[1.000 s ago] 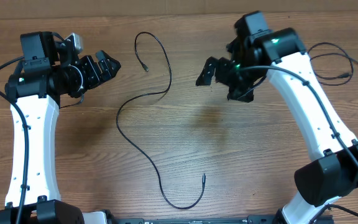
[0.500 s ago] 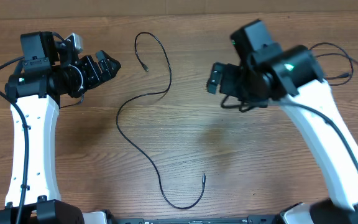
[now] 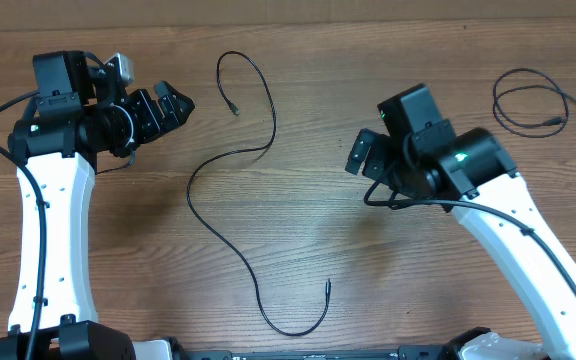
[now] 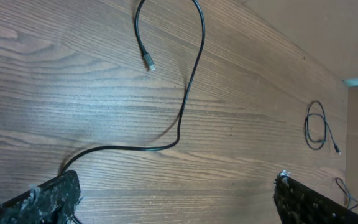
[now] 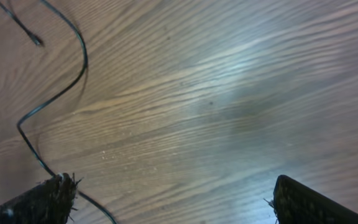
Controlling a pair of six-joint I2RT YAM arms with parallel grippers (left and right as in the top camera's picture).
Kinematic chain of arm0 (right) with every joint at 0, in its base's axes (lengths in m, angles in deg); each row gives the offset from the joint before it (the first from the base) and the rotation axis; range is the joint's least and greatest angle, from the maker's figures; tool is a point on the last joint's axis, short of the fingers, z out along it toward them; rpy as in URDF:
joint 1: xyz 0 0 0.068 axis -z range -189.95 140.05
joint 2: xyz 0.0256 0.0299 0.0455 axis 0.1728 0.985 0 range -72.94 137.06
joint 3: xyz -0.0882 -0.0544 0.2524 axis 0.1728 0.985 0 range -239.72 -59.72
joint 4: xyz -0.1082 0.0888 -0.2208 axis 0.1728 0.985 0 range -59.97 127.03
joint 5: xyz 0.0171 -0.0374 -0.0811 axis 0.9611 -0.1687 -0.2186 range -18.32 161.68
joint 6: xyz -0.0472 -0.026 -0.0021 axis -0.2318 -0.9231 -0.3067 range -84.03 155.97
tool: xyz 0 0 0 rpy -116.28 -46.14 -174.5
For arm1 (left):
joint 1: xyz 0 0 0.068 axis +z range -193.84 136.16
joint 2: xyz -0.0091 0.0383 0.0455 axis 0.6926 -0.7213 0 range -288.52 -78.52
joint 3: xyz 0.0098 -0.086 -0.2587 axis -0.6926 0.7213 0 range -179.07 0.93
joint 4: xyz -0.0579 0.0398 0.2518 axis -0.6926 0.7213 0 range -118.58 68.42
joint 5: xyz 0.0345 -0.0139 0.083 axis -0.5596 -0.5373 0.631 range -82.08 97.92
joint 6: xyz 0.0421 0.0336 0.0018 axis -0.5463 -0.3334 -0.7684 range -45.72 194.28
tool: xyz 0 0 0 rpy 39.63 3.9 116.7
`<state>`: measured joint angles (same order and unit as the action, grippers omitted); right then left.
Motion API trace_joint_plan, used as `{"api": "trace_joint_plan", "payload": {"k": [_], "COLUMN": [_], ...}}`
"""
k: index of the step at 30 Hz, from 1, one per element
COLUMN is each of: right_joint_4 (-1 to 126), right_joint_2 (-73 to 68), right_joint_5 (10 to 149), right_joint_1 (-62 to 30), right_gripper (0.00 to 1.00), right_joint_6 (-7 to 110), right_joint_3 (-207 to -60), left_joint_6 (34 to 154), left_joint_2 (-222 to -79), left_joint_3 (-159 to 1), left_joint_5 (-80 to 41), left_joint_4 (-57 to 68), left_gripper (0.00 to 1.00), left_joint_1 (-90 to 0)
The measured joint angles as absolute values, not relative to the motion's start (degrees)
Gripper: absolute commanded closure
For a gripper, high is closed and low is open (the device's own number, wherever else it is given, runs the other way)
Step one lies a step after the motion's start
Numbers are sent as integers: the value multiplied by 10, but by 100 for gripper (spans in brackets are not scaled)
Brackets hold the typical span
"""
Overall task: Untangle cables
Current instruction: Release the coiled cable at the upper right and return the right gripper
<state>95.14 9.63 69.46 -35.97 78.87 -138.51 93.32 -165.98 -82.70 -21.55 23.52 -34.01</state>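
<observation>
Judged near done: long cable [image 3: 190,192] snaking down middle of table [image 3: 408,270], coiled cable [image 3: 530,124] at far right, well apart, no crossing. Left gripper [image 3: 180,100] and right gripper [image 3: 358,152] spread wide, gripping nothing. Lift right gripper clear before swinging; avoid snagging long cable. If tidying, pinch near plug [image 3: 328,286], drag away from coiled cable.

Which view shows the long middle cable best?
Overhead: the long cable lies whole, both plug ends visible. Left wrist shows only its upper loop and one plug; right wrist, a plug and a stretch along its left edge.
</observation>
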Motion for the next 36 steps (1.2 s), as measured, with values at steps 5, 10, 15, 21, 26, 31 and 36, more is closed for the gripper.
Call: {"api": "trace_joint_plan", "payload": {"k": [5, 10, 15, 21, 26, 31, 36], "right_joint_4": [899, 894, 893, 892, 892, 892, 892], "right_joint_2": [96, 96, 96, 96, 96, 96, 96], "right_joint_5": [723, 732, 734, 734, 734, 734, 734], "right_joint_1": [-360, -360, -360, -360, -360, -360, -360], "right_gripper": [0, 0, 0, 0, 0, 0, 0], "right_joint_6": [799, 806, 808, 809, 810, 810, 810], "right_joint_3": [-1326, -1314, -1314, -1314, -1314, -1314, -1314], "left_joint_6": [933, 933, 933, 933, 933, 933, 933], "left_joint_2": [-1660, -1660, -1660, -1660, -1660, -1660, -1660], "left_joint_3": [-827, -827, -827, -827, -827, -827, -827], "left_joint_5": [-216, -216, -216, -216, -216, -216, -216], "left_joint_4": [236, 235, 218, 216, 216, 209, 208], "left_gripper": [0, 1, 0, 0, 0, 1, 0], "left_joint_1": [-340, -340, -340, -340, -340, -340, -340]}}
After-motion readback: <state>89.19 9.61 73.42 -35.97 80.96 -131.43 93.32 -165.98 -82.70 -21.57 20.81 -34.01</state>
